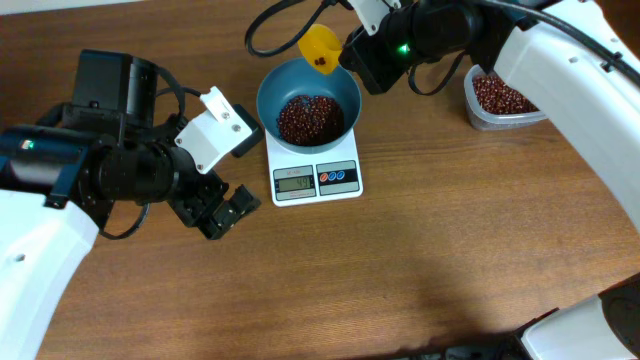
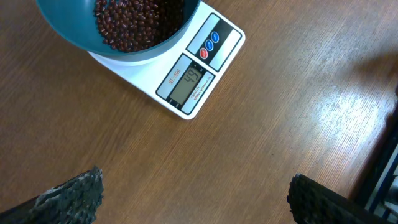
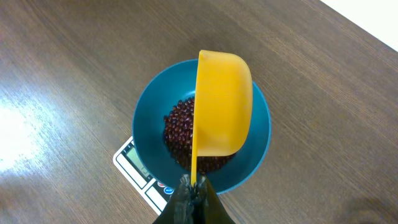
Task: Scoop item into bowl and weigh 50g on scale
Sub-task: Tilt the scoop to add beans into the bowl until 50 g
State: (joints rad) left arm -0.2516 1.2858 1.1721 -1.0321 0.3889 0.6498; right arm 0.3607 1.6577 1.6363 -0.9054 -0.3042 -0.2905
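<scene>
Most of the small dark red-brown beans (image 3: 177,127) lie in a loose heap inside the deep round light-blue plastic bowl (image 3: 144,118). The bowl stands on the small white square kitchen scale (image 2: 199,62). More beans fill the clear rounded plastic tub (image 1: 470,105) on the wooden surface (image 1: 400,260), over on the right arm's side.

The right hand (image 3: 194,194) is clamped on the thin handle of a yellow plastic scoop (image 3: 224,106), which is tilted on edge above the bowl. From overhead, a few dark beans seem to sit in the scoop. The left hand (image 1: 222,210) gapes wide and empty over bare surface just beside the scale.

Each bean is probably light, hard and smooth, so they will roll and scatter if poured fast. Trickling them from the scoop's lip suits better than pinching them. The display seems to read a touch under target, so only a few more are likely needed. The bowl looks light and slick and is best steadied at its rim.
</scene>
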